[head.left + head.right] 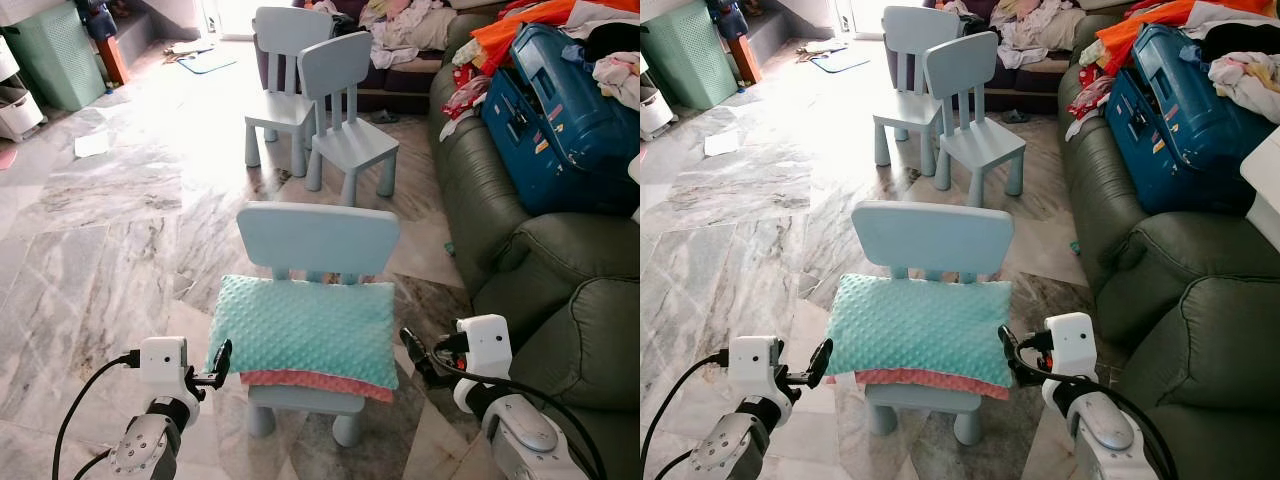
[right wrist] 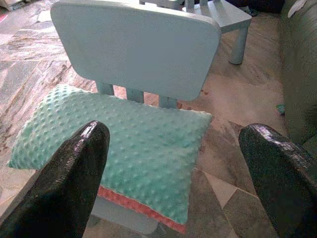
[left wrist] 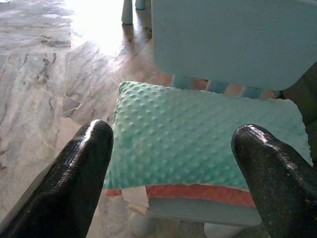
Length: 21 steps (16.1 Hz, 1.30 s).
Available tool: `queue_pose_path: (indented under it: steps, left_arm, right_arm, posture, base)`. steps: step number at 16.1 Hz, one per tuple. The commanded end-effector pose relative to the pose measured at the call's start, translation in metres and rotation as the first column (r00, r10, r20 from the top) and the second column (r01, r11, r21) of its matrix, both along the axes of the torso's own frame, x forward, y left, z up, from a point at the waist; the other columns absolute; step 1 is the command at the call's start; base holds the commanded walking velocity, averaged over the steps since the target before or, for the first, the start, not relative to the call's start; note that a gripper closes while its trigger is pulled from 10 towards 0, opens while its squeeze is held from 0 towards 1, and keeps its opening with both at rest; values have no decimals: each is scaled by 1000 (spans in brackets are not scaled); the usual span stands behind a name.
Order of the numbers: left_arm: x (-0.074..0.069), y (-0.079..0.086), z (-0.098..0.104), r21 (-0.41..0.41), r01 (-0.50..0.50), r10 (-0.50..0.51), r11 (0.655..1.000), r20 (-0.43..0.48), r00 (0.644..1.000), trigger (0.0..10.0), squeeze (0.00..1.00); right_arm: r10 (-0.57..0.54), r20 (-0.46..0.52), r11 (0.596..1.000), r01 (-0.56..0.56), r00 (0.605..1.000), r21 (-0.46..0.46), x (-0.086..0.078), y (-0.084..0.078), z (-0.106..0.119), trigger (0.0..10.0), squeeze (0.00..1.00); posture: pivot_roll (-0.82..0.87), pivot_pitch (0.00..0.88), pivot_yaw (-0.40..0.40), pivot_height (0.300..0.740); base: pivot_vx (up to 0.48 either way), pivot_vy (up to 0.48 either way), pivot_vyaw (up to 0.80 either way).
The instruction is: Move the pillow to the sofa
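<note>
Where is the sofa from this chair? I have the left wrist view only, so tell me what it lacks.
Observer: The green sofa stands on the robot's right, beside the small blue chair that bears the pillow.
Operator: Report the right gripper.
Observer: The right gripper is open, at the pillow's right end and apart from it. The left gripper is open at the left end.
Operator: Name what already lies on the sofa.
Observer: A blue suitcase and heaped clothes cover the far seats; the near cushion is bare.
</note>
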<state>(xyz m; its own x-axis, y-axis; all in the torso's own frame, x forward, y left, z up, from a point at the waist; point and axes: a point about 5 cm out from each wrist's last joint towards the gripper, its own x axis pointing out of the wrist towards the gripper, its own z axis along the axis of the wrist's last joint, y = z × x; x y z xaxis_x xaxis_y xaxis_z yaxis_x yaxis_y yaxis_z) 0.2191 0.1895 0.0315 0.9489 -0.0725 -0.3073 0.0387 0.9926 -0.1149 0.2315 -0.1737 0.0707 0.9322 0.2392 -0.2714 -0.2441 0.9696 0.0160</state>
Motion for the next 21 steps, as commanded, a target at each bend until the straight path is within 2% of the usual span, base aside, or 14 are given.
queue_pose_path:
  steps: [1,11,21]
  left_arm:
    - [-1,-1,-1,6,5,-5,1000,-8,1000,10000,0]
    - [0,2,-1,25,15,-15,1000,-6,1000,10000,0]
    - [4,13,2,52,-33,32,998,13,999,10000,0]
  right_arm:
    - [-1,11,1000,1,1000,-7,0,-2,4,10000,0]
    - [7,7,1000,-7,1000,-6,0,-1,4,10000,0]
    - [12,-1,1000,-12,1000,-16,7,-3,2,10000,0]
  posture:
    - [-87,107,-18,713]
    - [-87,110,-19,592]
    - [-83,123,-24,475]
  base:
    - [0,0,0]
    - [0,0,0]
    - [0,0,0]
